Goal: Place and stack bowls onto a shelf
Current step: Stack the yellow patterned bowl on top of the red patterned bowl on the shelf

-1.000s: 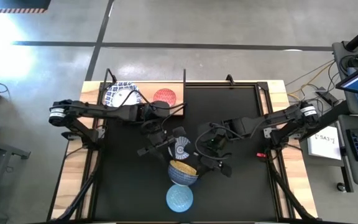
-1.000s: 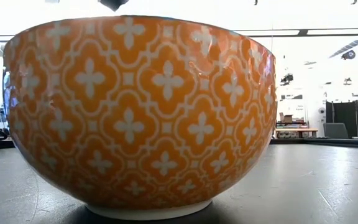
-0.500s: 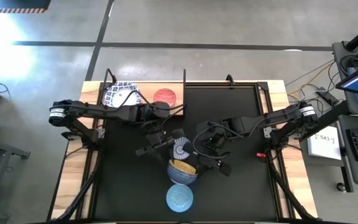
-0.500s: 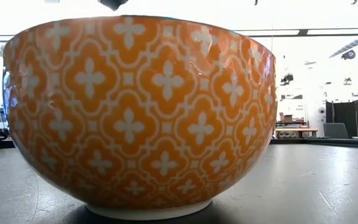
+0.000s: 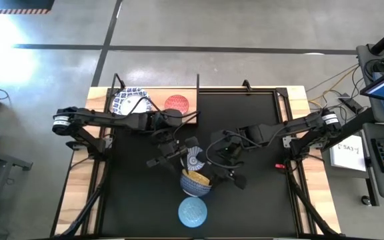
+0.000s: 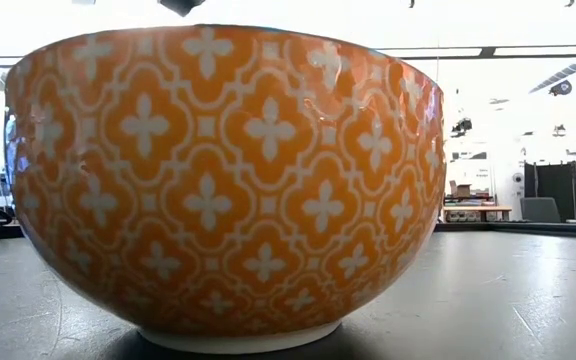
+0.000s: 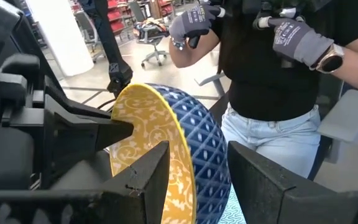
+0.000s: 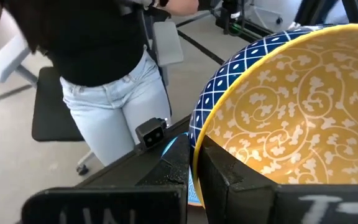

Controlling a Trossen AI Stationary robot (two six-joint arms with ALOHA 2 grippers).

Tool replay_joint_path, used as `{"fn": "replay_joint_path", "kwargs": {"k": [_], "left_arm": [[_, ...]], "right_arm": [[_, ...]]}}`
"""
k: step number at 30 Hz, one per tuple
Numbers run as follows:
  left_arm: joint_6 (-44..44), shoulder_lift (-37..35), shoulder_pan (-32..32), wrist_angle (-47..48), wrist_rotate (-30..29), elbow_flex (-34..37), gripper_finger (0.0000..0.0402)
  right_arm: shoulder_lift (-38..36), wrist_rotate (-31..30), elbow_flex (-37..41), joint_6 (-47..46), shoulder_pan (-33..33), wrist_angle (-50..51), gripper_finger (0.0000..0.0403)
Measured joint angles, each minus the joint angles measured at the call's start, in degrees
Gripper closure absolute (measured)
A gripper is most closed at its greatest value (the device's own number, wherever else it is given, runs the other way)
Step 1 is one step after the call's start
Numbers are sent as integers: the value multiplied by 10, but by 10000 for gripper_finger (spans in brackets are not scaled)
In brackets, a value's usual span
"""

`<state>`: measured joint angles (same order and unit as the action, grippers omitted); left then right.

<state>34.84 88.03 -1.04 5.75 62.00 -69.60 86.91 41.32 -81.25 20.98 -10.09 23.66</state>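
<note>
My right gripper (image 5: 210, 175) is shut on a bowl, blue outside and yellow inside (image 5: 195, 182), at the mat's middle. The bowl is tipped steeply, with its opening toward my right arm. My left gripper (image 5: 179, 152) is open just on the far-left side of it. In the left wrist view its fingers (image 7: 154, 171) frame the bowl (image 7: 191, 143) without visible touch. A blue-grey radial bowl (image 5: 193, 159) lies beside my left gripper. A light-blue bowl (image 5: 192, 212) sits near the front edge. The shelf (image 5: 153, 105) holds a white blue-rimmed bowl (image 5: 131, 100) and a red bowl (image 5: 176, 104). My right gripper holds the blue and yellow bowl by its rim (image 8: 197, 134), with one finger inside the bowl (image 8: 229, 173) and one outside (image 8: 169, 171). The fingers come from the table's right. The bowl stands tilted on edge. Whether its lower side touches the mat does not show.
An orange-and-white patterned bowl (image 6: 223, 180) fills the low view, resting on its foot on the black mat (image 6: 508, 300). A person in a black top, jeans and grey gloves (image 7: 272, 68) stands beyond the table. The mat's right half (image 5: 259, 200) is free.
My right gripper has moved slightly toward the table's left with the blue and yellow bowl, which now shows a little more tipped.
</note>
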Motion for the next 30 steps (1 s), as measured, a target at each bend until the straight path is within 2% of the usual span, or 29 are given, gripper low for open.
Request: {"fn": "replay_joint_path", "kwargs": {"k": [20, 30], "left_arm": [[-24, 0, 0, 5, -5, 0, 256], [-49, 1, 0, 13, -30, 0, 256]], "right_arm": [[-1, -9, -28, -289, 0, -15, 394], [-1, -10, -28, -385, 0, -21, 394]]}}
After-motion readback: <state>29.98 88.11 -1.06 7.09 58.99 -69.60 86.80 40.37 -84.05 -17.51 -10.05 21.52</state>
